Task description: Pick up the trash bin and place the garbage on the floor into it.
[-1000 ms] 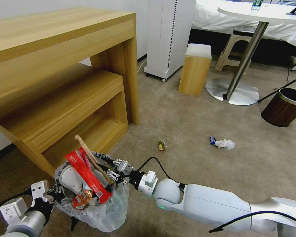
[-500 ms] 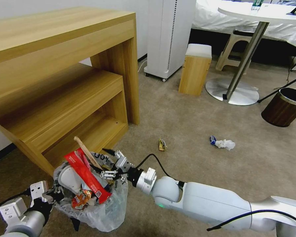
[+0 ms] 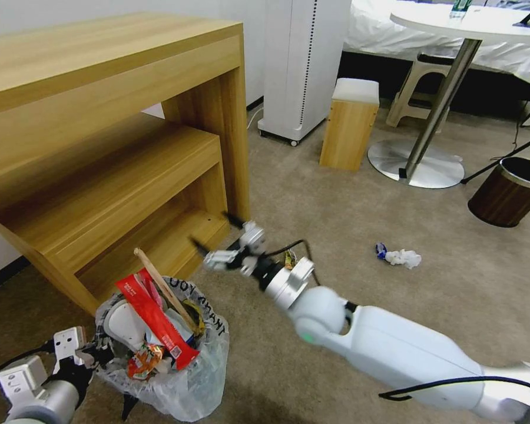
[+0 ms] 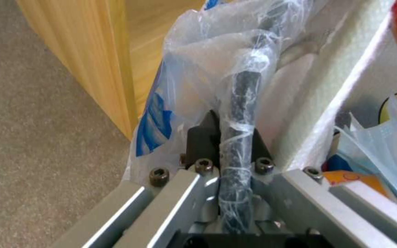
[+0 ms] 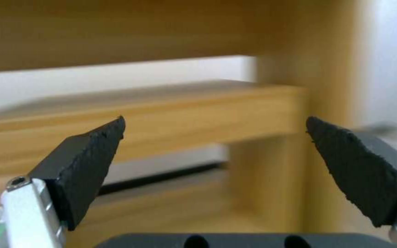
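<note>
My left pincer (image 4: 228, 162) pinches the trash bin (image 3: 159, 347) rim at its 8 o'clock; my right pincer (image 3: 215, 238) hangs spread, empty.

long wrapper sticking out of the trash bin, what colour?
Red with white print; the wrapper shows best in the head view, leaning in the trash bin.

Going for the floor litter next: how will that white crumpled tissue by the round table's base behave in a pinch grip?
The white tissue is crumpled and loose, so likely very light and it should squash flat. A blue scrap touches it and may lift along.
</note>
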Tool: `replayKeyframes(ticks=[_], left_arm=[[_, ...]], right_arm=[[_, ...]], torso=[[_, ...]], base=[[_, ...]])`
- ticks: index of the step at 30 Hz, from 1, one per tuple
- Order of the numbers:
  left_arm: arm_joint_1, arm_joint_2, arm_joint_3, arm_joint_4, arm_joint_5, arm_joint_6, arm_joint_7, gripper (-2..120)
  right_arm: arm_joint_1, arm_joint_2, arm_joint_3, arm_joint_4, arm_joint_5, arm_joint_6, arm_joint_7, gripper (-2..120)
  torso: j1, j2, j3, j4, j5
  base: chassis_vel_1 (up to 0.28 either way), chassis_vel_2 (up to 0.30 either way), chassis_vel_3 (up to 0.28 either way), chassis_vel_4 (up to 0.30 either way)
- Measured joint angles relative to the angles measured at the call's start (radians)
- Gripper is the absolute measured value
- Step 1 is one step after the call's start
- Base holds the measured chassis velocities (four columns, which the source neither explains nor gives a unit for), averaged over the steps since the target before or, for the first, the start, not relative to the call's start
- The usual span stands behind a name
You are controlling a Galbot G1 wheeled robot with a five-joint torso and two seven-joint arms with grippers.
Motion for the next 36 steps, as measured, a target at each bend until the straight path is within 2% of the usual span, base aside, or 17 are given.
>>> replayKeyframes(ticks=[1, 3, 4, 5, 7, 9, 11, 13, 14, 17, 28, 36], left_arm=[[0.000, -0.001, 0.001, 0.000, 0.003, 0.000, 0.003, 0], [0.000, -0.001, 0.002, 0.000, 0.005, 0.000, 0.005, 0], [-0.001, -0.001, 0.004, 0.000, 0.008, 0.000, 0.007, 0], [-0.001, -0.001, 0.004, 0.000, 0.008, 0.000, 0.007, 0], [-0.004, 0.000, 0.009, 0.001, 0.013, 0.001, 0.010, 0], [-0.005, 0.001, 0.010, 0.001, 0.014, 0.001, 0.011, 0], [-0.007, 0.004, 0.013, 0.003, 0.017, 0.002, 0.012, 0], [-0.007, 0.004, 0.014, 0.004, 0.017, 0.002, 0.012, 0], [-0.007, 0.007, 0.016, 0.005, 0.019, 0.002, 0.014, 0], [-0.007, 0.010, 0.018, 0.008, 0.021, 0.001, 0.015, 0], [0.018, 0.019, 0.012, 0.000, 0.035, -0.010, 0.031, 0], [0.033, 0.014, 0.012, -0.008, 0.057, -0.012, 0.041, 0]], right_arm=[[-0.017, -0.014, 0.041, 0.004, -0.006, -0.034, 0.047, 100], [-0.032, -0.025, 0.071, 0.007, -0.014, -0.056, 0.073, 100], [-0.062, -0.041, 0.123, 0.009, -0.035, -0.092, 0.119, 100], [-0.062, -0.041, 0.123, 0.009, -0.035, -0.092, 0.119, 100], [-0.139, -0.073, 0.242, 0.009, -0.079, -0.132, 0.158, 100], [-0.165, -0.081, 0.276, 0.008, -0.088, -0.138, 0.162, 100], [-0.272, -0.113, 0.392, 0.001, -0.113, -0.151, 0.172, 100], [-0.283, -0.115, 0.402, 0.000, -0.115, -0.152, 0.174, 100], [-0.348, -0.130, 0.466, -0.007, -0.121, -0.158, 0.186, 100], [-0.410, -0.139, 0.523, -0.012, -0.128, -0.157, 0.202, 100], [-0.532, -0.122, 0.619, -0.007, -0.176, -0.085, 0.215, 100], [-0.593, -0.122, 0.676, 0.012, -0.189, -0.069, 0.209, 100]], torso=[[0.000, 0.000, 0.000, 0.0001, -0.0001], [0.000, 0.000, 0.000, 0.0001, -0.0001], [0.000, 0.000, 0.000, 0.0001, 0.0000], [0.000, 0.000, 0.000, 0.0001, 0.0000], [0.000, 0.000, 0.000, 0.0000, 0.0000], [0.000, 0.000, 0.000, 0.0000, 0.0000], [0.000, 0.000, 0.000, 0.0000, 0.0001], [0.000, 0.000, 0.000, 0.0000, 0.0001], [0.000, 0.000, 0.000, -0.0002, 0.0002], [0.000, 0.000, 0.000, -0.0003, 0.0000], [0.000, 0.000, 0.000, 0.0000, -0.0001], [0.000, 0.000, 0.000, 0.0002, -0.0002]], base=[[0.000, 0.000, 0.000, 0.000], [0.000, 0.000, 0.000, 0.000], [0.000, 0.000, 0.000, 0.000], [0.000, 0.000, 0.000, 0.000], [0.000, 0.000, 0.000, 0.000], [0.000, 0.000, 0.000, 0.000], [0.000, 0.000, 0.000, 0.000], [0.000, 0.000, 0.000, 0.000], [0.000, 0.000, 0.000, 0.000], [0.000, 0.000, 0.000, 0.000], [0.000, 0.000, 0.000, 0.000], [0.000, 0.000, 0.000, 0.000]])
